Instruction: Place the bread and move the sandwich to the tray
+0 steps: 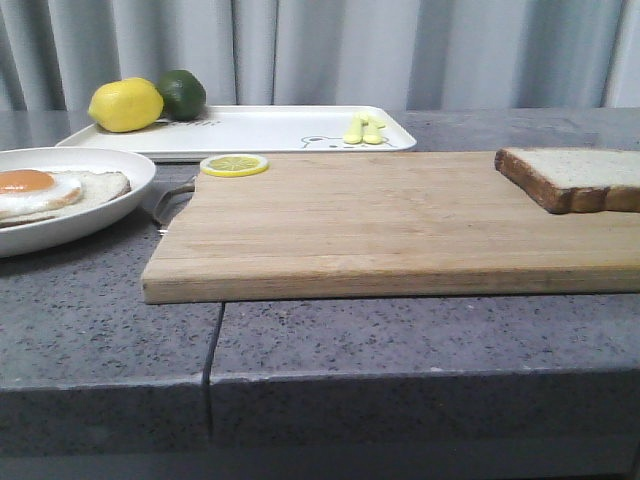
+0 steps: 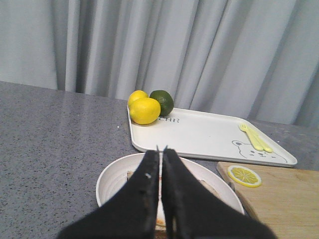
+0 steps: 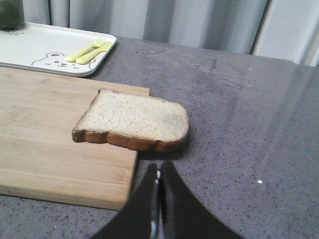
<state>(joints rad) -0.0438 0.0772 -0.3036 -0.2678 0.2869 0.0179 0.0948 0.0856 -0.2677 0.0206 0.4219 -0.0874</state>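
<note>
Front view — grey speckled counter [image 1: 400, 340], grey curtain [image 1: 400, 50] | left tool [image 2: 160, 149] closed, empty | right tool [image 3: 159, 169] closed, empty

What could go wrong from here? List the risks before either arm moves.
1. The bread overhangs the corner of the cutting board, so a push from the shut right gripper might tip it onto the counter.
2. The fried egg lies loose and uncovered on the sandwich's plate; tilting the plate could slide it off.
3. Lemons, a lime and yellow cutlery occupy both ends of the tray, leaving only its middle for the plate.
</note>
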